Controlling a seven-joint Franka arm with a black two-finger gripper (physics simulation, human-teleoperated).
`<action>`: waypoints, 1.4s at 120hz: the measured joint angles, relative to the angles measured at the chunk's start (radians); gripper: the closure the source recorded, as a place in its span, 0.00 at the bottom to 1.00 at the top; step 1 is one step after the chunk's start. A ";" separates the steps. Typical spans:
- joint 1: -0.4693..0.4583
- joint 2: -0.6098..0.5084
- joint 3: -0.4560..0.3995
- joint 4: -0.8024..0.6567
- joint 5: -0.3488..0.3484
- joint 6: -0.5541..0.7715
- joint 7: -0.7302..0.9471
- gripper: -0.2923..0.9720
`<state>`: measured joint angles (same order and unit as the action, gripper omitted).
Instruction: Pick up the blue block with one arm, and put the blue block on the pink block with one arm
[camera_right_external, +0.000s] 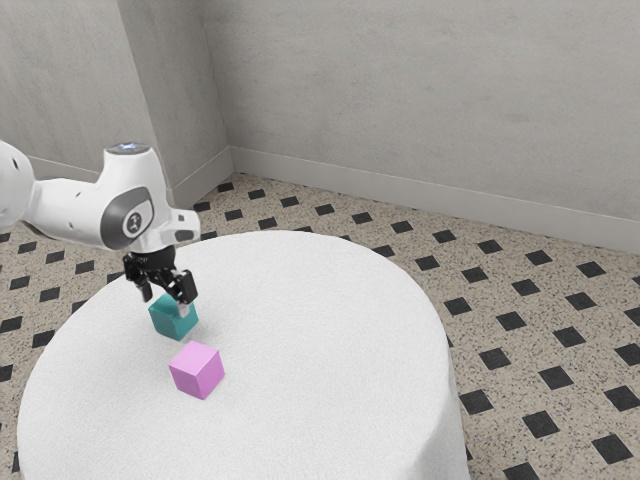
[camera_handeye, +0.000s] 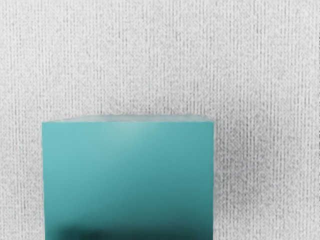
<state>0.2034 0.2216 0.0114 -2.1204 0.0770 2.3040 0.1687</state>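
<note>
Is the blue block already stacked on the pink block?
No, the top of the pink block is bare, and the blue block is beside it.

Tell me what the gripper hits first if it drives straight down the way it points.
The blue block: it sits directly under the gripper, on the table. The pink block lies off that line. Whether gripper and block touch now, I cannot tell.
</note>
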 joint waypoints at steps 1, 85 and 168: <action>0.000 0.000 0.000 0.000 0.000 0.000 0.000 0.23; 0.017 0.083 -0.004 0.048 0.011 0.009 0.031 0.23; 0.022 0.105 -0.004 0.068 0.006 0.022 0.050 0.47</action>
<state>0.2253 0.3270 0.0077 -2.0528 0.0834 2.3258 0.2184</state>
